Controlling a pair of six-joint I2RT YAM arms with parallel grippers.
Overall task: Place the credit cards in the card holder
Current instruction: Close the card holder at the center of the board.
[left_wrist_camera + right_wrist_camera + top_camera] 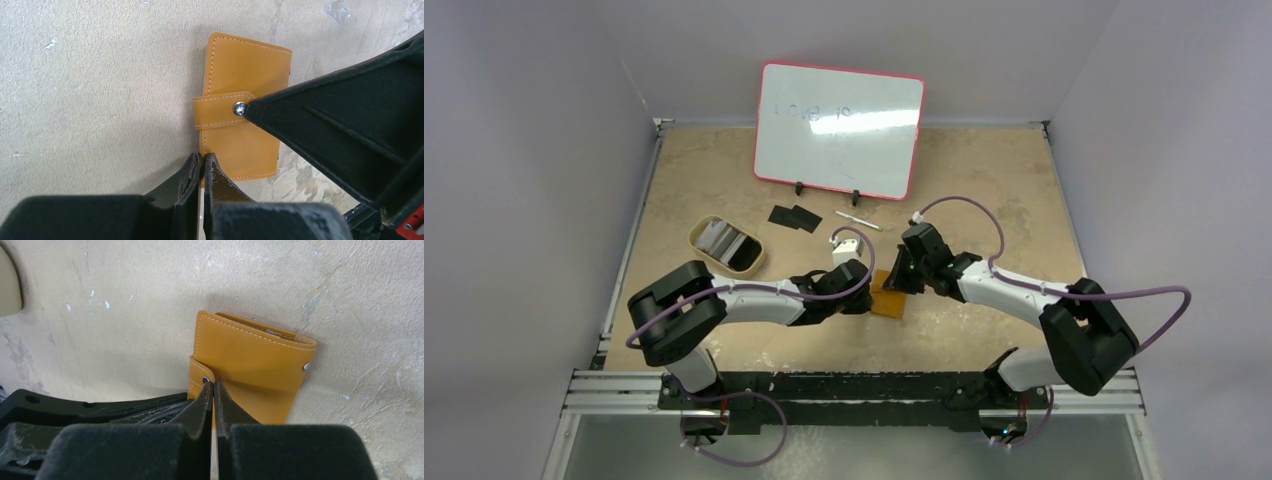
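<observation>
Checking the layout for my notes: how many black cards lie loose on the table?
2: the left black card and the right black card lie side by side before the whiteboard, left of the pen. Flat items in the oval tin may be further cards.

Orange card holder (245, 65), folded closed, strap snapped, black credit cards (794, 216) side by side

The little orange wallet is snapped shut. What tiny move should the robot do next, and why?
Probably pry the snap tab up with the right tool, whose closed tips sit right at the snap, while the left tool sits at the card holder's near corner. The holder is buttoned shut, so no card can go in yet.
</observation>
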